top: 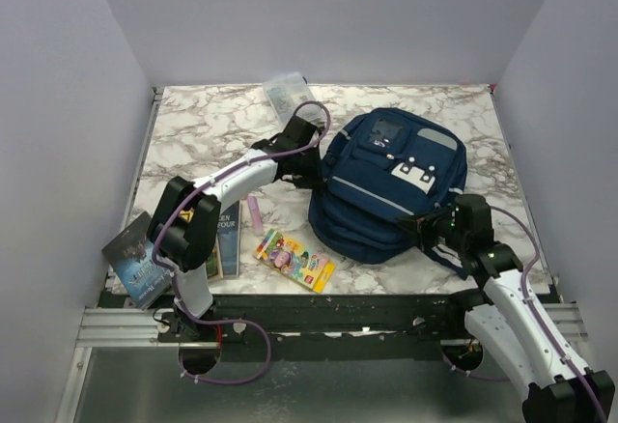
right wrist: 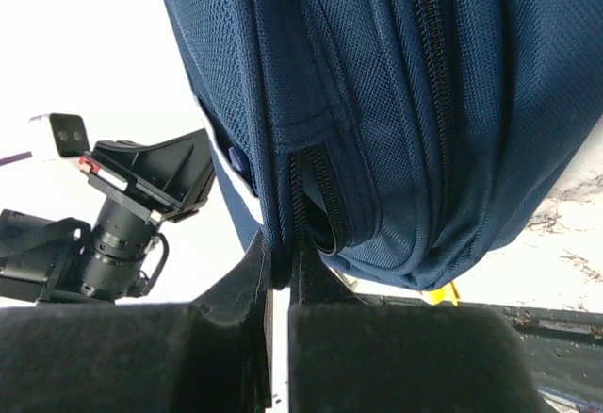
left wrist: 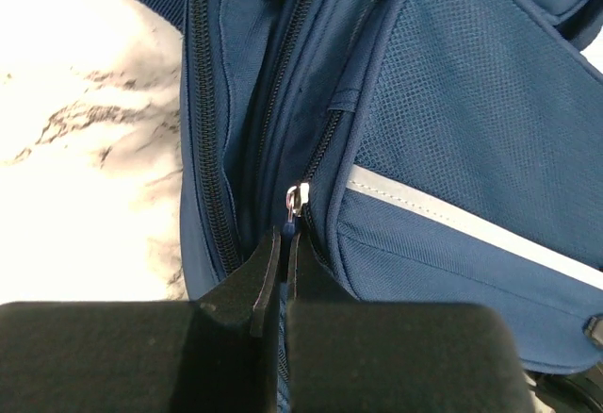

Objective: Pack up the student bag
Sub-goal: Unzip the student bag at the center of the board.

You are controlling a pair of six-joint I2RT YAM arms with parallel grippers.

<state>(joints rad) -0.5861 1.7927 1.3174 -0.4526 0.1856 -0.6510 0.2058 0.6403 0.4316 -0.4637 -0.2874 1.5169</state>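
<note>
The navy blue student bag [top: 386, 186] lies on the marble table with its front pockets up. My left gripper [top: 307, 164] is at the bag's left side, shut on the blue pull tab of a zipper [left wrist: 285, 240], just below the silver slider [left wrist: 297, 198]. My right gripper [top: 432, 227] is at the bag's near right edge, shut on a fold of bag fabric beside a zipper [right wrist: 283, 257]. The bag fills the right wrist view [right wrist: 396, 102], and that zipper is partly open there.
A crayon box [top: 294, 260], a pink marker [top: 255, 212] and books [top: 224, 239] lie at the front left. Another book [top: 135, 261] overhangs the left edge. A clear plastic pouch [top: 287, 95] sits at the back. Grey walls surround the table.
</note>
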